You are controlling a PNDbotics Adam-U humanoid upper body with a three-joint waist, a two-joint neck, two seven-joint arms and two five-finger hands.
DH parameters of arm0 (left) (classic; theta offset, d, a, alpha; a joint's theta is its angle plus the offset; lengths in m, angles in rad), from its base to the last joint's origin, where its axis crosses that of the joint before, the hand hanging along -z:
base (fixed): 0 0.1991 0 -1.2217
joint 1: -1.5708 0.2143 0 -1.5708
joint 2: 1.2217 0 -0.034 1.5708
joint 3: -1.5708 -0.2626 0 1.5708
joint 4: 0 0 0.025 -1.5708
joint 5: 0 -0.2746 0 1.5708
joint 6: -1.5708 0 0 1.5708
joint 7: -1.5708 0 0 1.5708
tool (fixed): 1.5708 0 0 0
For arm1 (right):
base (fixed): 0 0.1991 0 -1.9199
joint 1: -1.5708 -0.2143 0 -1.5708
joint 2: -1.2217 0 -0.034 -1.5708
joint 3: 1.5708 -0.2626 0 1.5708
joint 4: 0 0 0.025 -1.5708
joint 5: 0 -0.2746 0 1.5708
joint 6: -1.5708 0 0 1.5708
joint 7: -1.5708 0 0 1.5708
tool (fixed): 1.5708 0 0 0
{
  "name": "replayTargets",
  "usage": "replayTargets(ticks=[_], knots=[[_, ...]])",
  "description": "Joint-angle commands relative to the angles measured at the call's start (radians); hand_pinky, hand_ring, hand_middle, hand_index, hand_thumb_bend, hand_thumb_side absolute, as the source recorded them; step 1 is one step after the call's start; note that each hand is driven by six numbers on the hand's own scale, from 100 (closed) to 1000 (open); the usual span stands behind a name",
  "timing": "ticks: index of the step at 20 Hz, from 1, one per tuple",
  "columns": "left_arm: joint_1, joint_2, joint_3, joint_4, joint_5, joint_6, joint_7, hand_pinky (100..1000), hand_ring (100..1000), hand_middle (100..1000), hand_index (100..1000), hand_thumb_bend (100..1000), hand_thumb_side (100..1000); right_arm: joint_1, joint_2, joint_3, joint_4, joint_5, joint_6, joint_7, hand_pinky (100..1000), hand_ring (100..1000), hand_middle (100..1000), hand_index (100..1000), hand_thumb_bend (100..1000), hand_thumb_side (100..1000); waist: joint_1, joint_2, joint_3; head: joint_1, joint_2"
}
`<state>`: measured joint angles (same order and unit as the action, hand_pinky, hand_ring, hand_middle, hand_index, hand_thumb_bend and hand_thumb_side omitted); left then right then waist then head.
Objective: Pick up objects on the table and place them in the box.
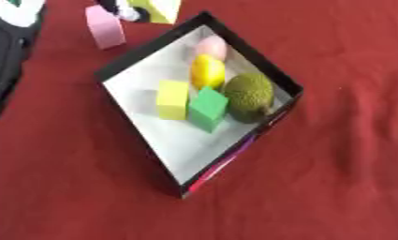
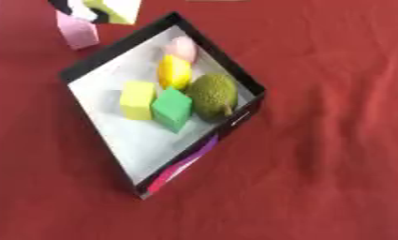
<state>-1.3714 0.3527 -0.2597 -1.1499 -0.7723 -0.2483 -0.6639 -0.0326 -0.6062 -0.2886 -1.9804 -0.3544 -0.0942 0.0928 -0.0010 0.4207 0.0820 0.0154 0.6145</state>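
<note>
Your black-walled, white-floored cardboard box sits skewed on the red cloth surface, one corner pointing toward you. It already holds five things, bunched toward its far and right walls. A pale yellow foam block lies touching a green foam cube. Just right of the cube sits a rough, round, dark green fruit, close against the right wall. Behind the cube is a smooth yellow lemon-like fruit, and behind that a pale pink rounded piece near the far corner. They look dropped in from the far side, which leaves the near half of the floor bare for what remains.

Outside the box, just beyond its far-left wall, a pink foam block stands on the surface, not yet collected. Beside it, at the top edge, is a yellow-green block with something black and white against it. This may be a robot hand on that block, but too little shows to say, so you cannot tell how either robot hand stands. A dark shape at the box's far left is likewise unclear.

Judging by this, the task is well along. The yellow-green block is the likely next pick, and the box wall stands close beside it.
</note>
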Motion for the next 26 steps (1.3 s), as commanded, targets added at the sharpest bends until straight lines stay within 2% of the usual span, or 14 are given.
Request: replayTargets(ticks=[1, 3, 4, 5, 6, 7, 8, 11, 13, 16, 22, 26], knots=[[-0.015, -0.069, 0.002, 0.062, -0.104, 0.018, 0.034, 622, 617, 475, 481, 367, 100, -0.011, -0.048, -0.007, -0.02, -0.033, -0.003, 0.009, 941, 661, 632, 876, 100, 525, 0.001, -0.037, -0.006, 0.007, 0.003], [-0.009, -0.107, 0.015, 0.131, -0.191, 0.026, 0.083, 642, 634, 499, 513, 423, 100, -0.016, -0.051, -0.004, -0.02, -0.04, 0.002, 0.016, 941, 660, 632, 876, 100, 524, 0.005, -0.039, -0.011, 0.008, 0.002], [-0.006, -0.119, 0.021, 0.162, -0.218, 0.021, 0.1, 693, 688, 584, 624, 465, 100, -0.017, -0.052, -0.003, -0.02, -0.042, 0.004, 0.018, 941, 660, 632, 875, 100, 524, 0.006, -0.039, -0.013, 0.01, 0.0], [-0.001, -0.127, 0.03, 0.187, -0.228, 0.012, 0.111, 773, 778, 715, 776, 521, 215, -0.018, -0.052, -0.003, -0.02, -0.043, 0.006, 0.02, 941, 660, 632, 875, 100, 524, 0.008, -0.04, -0.013, 0.01, 0.0], [0.001, -0.13, 0.038, 0.201, -0.229, -0.001, 0.121, 836, 834, 789, 862, 595, 389, -0.018, -0.053, -0.003, -0.02, -0.043, 0.007, 0.021, 941, 660, 632, 875, 100, 514, 0.009, -0.04, -0.013, 0.01, 0.001], [0.004, -0.13, 0.048, 0.204, -0.225, -0.012, 0.133, 854, 854, 812, 893, 646, 464, -0.016, -0.052, -0.003, -0.02, -0.041, 0.009, 0.022, 941, 660, 632, 875, 100, 524, 0.011, -0.04, -0.013, 0.007, 0.002], [0.006, -0.128, 0.057, 0.203, -0.223, -0.019, 0.142, 887, 878, 830, 914, 748, 545, -0.015, -0.051, -0.003, -0.02, -0.039, 0.011, 0.023, 941, 659, 632, 876, 100, 524, 0.012, -0.04, -0.012, 0.006, 0.004], [0.005, -0.113, 0.082, 0.18, -0.226, -0.021, 0.167, 884, 880, 835, 949, 885, 744, -0.01, -0.047, -0.001, -0.02, -0.029, 0.016, 0.026, 941, 659, 631, 875, 100, 524, 0.013, -0.042, -0.011, 0.004, 0.005], [0.006, -0.095, 0.098, 0.155, -0.218, -0.007, 0.185, 880, 877, 833, 954, 868, 736, -0.006, -0.045, 0.0, -0.02, -0.023, 0.017, 0.027, 941, 659, 631, 875, 100, 524, 0.013, -0.043, -0.009, 0.003, 0.007], [0.003, -0.052, 0.135, 0.097, -0.168, 0.028, 0.204, 866, 862, 817, 934, 748, 660, 0.001, -0.043, -0.002, -0.02, -0.015, 0.017, 0.024, 941, 659, 631, 876, 100, 524, 0.014, -0.045, -0.004, -0.004, 0.008], [0.004, 0.075, 0.209, 0.038, 0.013, 0.122, 0.185, 834, 829, 771, 870, 517, 644, 0.016, -0.039, -0.007, -0.02, -0.002, 0.016, 0.015, 941, 659, 631, 876, 100, 524, 0.014, -0.048, 0.009, -0.021, 0.013], [0.01, 0.16, 0.227, 0.104, 0.019, 0.175, 0.149, 849, 847, 784, 876, 496, 632, 0.021, -0.041, -0.01, -0.02, 0.0, 0.008, 0.011, 941, 659, 632, 876, 100, 511, 0.012, -0.049, 0.018, -0.031, 0.011]])
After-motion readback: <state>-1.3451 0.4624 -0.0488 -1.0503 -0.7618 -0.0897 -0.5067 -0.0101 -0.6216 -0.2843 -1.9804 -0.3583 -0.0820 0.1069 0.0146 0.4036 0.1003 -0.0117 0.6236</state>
